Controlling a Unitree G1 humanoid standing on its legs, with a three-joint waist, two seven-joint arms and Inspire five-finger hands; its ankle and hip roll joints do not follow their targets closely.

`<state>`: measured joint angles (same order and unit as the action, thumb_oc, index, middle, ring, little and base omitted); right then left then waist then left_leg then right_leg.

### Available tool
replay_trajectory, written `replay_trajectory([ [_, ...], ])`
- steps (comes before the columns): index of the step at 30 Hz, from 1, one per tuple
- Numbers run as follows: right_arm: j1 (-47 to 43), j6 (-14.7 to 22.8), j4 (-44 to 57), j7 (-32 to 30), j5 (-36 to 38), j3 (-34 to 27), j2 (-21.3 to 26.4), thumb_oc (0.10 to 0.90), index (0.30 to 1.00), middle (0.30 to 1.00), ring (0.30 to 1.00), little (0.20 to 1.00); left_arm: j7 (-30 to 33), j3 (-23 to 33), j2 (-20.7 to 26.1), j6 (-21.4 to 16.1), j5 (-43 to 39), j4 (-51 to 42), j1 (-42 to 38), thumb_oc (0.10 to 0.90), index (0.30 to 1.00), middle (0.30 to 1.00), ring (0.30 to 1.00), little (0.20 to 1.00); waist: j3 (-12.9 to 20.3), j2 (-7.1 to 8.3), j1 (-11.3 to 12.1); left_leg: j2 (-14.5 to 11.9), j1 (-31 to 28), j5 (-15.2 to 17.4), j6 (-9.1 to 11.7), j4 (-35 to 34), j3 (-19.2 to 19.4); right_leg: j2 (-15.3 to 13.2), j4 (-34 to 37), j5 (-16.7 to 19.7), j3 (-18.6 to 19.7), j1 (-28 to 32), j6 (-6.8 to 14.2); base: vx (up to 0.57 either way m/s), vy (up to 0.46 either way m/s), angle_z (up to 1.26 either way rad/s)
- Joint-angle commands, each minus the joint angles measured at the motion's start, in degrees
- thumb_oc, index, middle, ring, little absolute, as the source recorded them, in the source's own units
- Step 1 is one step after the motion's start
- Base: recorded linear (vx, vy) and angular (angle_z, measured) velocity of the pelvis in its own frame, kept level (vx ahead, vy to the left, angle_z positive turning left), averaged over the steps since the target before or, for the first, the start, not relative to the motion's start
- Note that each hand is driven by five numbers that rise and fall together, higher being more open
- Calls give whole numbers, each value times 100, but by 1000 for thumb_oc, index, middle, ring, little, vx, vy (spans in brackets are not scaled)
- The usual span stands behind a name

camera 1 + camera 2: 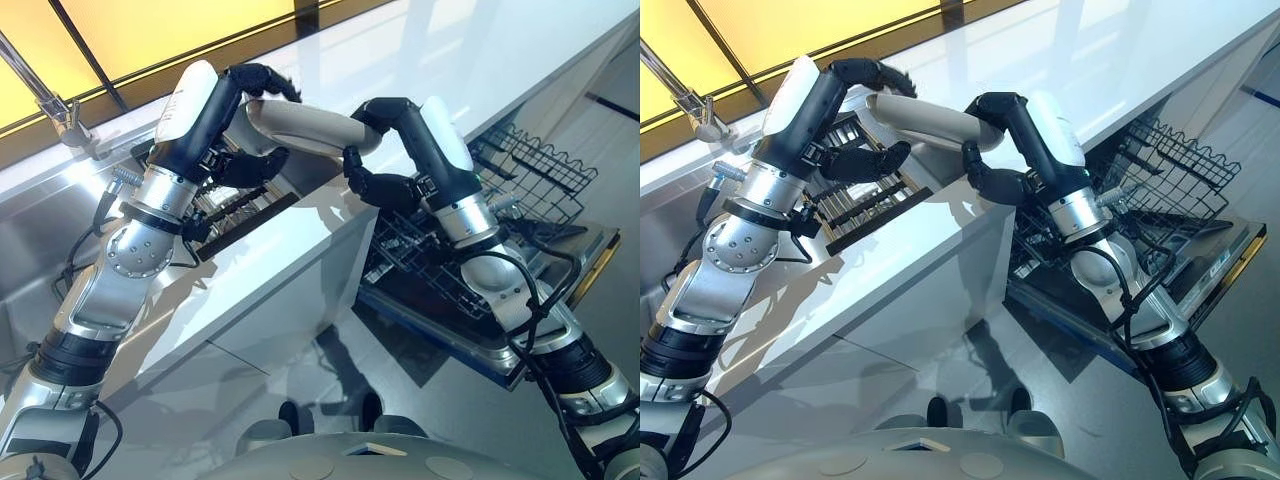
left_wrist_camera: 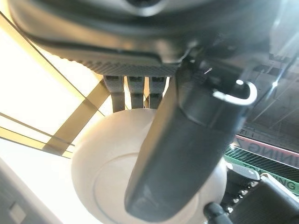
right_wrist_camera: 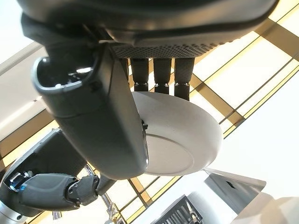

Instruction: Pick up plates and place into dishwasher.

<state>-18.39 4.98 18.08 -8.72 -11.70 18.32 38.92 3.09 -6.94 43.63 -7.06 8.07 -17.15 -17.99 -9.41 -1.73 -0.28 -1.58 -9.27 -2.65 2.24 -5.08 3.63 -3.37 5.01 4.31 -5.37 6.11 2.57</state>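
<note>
Plate [image 1: 300, 125] held above white counter [image 1: 300, 260], left hand [image 1: 245, 95] and right hand [image 1: 385, 150] both curled round its rim.

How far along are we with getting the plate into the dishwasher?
Picked up: the plate is off the counter, held above it with both the left hand and the right hand curled on it. Under way: apparently a hand-over. Left: carry it to the open dishwasher rack and slot it in.
</note>
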Motion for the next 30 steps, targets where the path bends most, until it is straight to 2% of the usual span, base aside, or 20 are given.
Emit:
replay_trajectory([
  [1,-425,395,283,-233,285,-556,-122,100,300,300,300,200,369,254,427,-478,206,-51,-444,800,900,900,900,900,709,177,-55,560,266,345,-224,8,104,45,-238,-216,-72,-128,438,0,0,0],
  [9,-344,353,237,-188,227,-557,-139,100,300,300,300,200,496,425,493,-293,65,78,-497,800,900,900,900,900,719,158,-80,560,278,327,-222,8,92,51,-286,-233,-47,-145,433,0,0,0],
  [16,-62,349,44,-304,86,-782,-68,100,300,300,300,200,670,677,448,-49,87,442,-164,800,900,900,900,900,714,148,-101,565,269,331,-239,8,59,59,-315,-252,-2,-150,430,0,0,0],
  [19,-34,417,-15,-584,-45,-921,-19,100,300,300,300,200,766,737,468,50,284,656,-41,800,900,900,900,900,709,146,-111,568,247,336,-248,8,46,72,-316,-254,47,-140,421,11,1,-2],
  [23,41,516,-120,-1291,-219,-1389,103,100,300,300,300,200,815,778,489,42,509,1013,205,800,900,900,900,900,698,159,-138,562,220,351,-261,13,36,100,-315,-260,127,-127,416,27,-13,-5],
  [27,434,852,1,-1857,-211,-2118,230,100,300,300,300,200,774,888,324,13,597,1045,692,800,900,900,900,900,691,160,-193,570,226,360,-291,8,25,142,-333,-256,213,-152,422,24,-14,-13],
  [30,578,1089,17,-2237,-335,-2499,233,100,300,300,300,200,780,893,199,32,360,1231,787,800,900,900,900,900,687,161,-246,569,223,374,-298,8,29,159,-347,-255,270,-167,428,20,-7,-2],
])
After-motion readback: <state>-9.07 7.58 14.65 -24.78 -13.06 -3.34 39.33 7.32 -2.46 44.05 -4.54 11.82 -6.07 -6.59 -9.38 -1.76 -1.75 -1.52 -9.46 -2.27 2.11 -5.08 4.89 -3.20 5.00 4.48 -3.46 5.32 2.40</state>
